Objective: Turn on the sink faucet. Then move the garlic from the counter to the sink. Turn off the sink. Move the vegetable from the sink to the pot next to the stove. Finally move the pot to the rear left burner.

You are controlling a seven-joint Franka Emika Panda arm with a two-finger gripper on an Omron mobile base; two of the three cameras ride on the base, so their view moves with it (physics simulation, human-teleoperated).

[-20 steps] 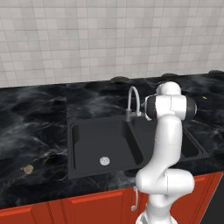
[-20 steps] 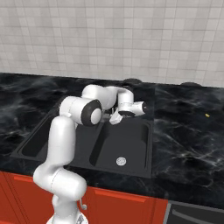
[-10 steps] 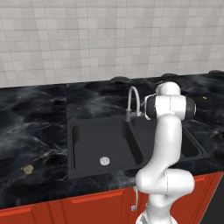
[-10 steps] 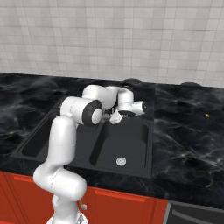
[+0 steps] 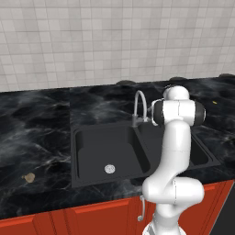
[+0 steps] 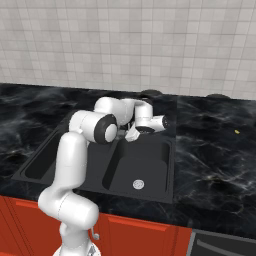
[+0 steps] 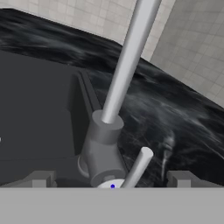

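- While the gripper (image 7: 112, 181) sits right at the base of the sink faucet (image 7: 118, 100), its two light grey fingertips (image 7: 39, 178) stand wide apart at either side of the hand view, closed on nothing.
- Between those tips rises the faucet's grey base, with the short side lever (image 7: 138, 166) slanting up just in front of it; whether a tip touches the lever cannot be told.
- From the left base view, the gripper is hidden behind the arm's wrist, which hangs just right of the faucet (image 5: 140, 108) at the back edge of the sink (image 5: 92, 151).
- Seen from the right base view, the hand (image 6: 150, 122) is stretched out over the rear of the sink (image 6: 145, 160), pointing toward the divider between the two bowls.
- Each bowl shows a round silver drain (image 5: 109, 169); no water is visible at the spout.
- Well apart from the hand, the garlic (image 5: 29, 177) lies on the counter (image 5: 32, 133), left of the sink near the front edge.
- Below the counter run red cabinet fronts (image 5: 82, 220), and pale tiled wall (image 5: 114, 41) stands behind it.
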